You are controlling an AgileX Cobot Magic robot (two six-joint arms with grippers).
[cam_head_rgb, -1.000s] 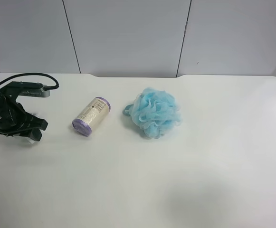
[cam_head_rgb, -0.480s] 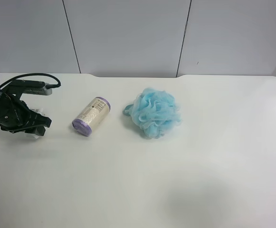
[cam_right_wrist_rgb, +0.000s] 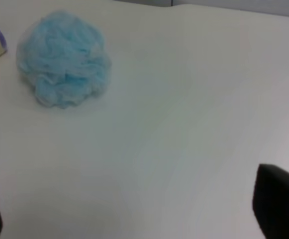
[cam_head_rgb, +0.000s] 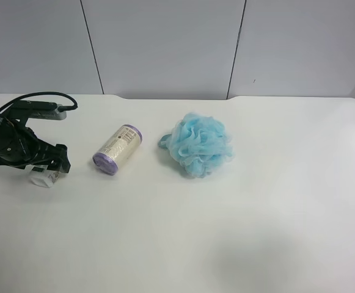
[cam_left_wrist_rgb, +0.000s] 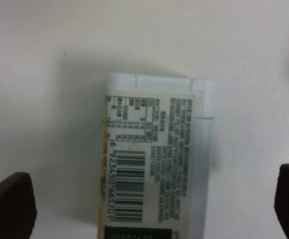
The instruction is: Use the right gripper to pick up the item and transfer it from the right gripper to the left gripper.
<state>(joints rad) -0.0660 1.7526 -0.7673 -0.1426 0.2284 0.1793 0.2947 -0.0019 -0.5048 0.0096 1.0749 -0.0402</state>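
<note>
The item [cam_left_wrist_rgb: 156, 162] lies on the worktop [cam_head_rgb: 226, 232] at nine o'clock between the left gripper's [cam_left_wrist_rgb: 154, 204] wide jaws, so the transfer looks finished; the right gripper's [cam_right_wrist_rgb: 134, 209] jaws are wide and empty.

White table [cam_head_rgb: 256, 232]: box [cam_head_rgb: 43, 177], roll [cam_head_rgb: 117, 149], pouf [cam_head_rgb: 200, 144]

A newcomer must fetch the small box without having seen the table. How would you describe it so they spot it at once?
On the white table, go to the black arm's gripper at the overhead view's left edge. The small box lies flat under its open jaws. Unlike the cream roll and blue pouf, it is rectangular with a barcode label.
</note>
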